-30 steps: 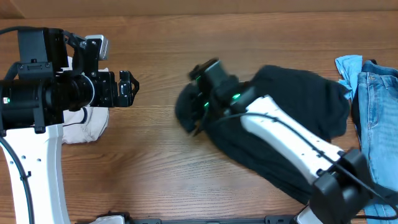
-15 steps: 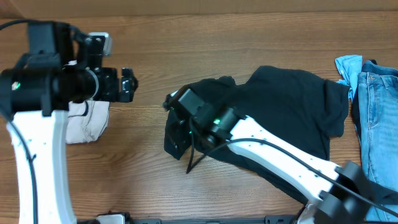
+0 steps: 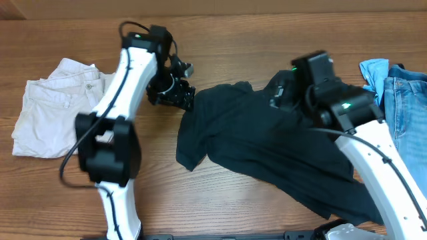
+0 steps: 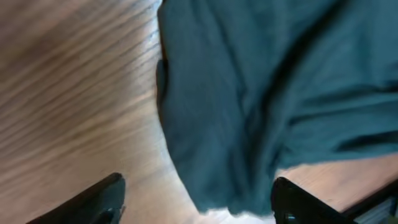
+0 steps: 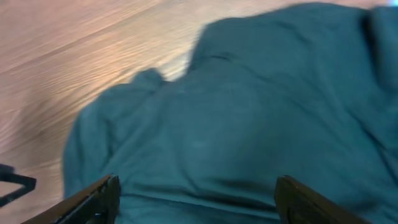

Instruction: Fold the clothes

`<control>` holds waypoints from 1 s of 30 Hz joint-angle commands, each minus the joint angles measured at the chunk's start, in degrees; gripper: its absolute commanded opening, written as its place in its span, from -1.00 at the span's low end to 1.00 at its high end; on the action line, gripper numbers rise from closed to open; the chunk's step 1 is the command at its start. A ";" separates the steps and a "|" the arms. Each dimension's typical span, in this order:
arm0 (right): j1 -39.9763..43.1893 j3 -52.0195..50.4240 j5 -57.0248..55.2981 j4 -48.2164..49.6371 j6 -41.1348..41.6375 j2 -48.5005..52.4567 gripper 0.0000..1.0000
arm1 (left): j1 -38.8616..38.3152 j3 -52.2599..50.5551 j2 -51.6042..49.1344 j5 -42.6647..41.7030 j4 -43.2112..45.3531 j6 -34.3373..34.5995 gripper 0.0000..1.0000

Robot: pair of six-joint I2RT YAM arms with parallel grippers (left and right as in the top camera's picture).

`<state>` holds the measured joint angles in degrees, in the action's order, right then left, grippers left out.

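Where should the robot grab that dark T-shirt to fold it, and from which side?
Probably the T-shirt is best taken at its lower-left corner, coming in from the left over the bare table. That edge lies thin and flat on the wood with nothing on top of it, while the middle is rumpled. The left gripper hangs open near the upper end of the same edge.

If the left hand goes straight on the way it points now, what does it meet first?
Most likely the black T-shirt: the left hand points at its near edge. Its height above the cloth is unclear.
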<state>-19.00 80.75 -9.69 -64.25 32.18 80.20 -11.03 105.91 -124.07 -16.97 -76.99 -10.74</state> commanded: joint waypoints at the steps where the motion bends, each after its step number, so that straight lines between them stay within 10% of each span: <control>1: 2.86 1.01 0.74 -1.99 0.83 -0.48 0.68 | -0.63 0.70 -5.46 -2.10 2.23 -1.99 0.52; 6: 3.72 1.01 0.74 -2.75 0.81 -0.48 0.69 | -1.14 0.70 -8.83 -4.31 5.11 -3.43 0.38; 10: 3.72 0.96 0.74 -2.93 0.63 -0.48 0.69 | -1.40 0.70 -8.96 -4.28 8.04 -3.41 -0.29; 17: 3.72 0.96 0.70 -4.46 0.63 -0.48 0.69 | -1.42 0.70 -9.55 -5.44 9.31 -3.30 -0.92; 30: 3.78 0.96 -2.73 -5.40 0.66 0.13 0.90 | 19.34 2.27 -2.51 14.01 -3.04 18.69 -0.92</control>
<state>-15.46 80.75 -11.18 -70.08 32.60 80.20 1.52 106.67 -132.11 -8.23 -79.11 3.81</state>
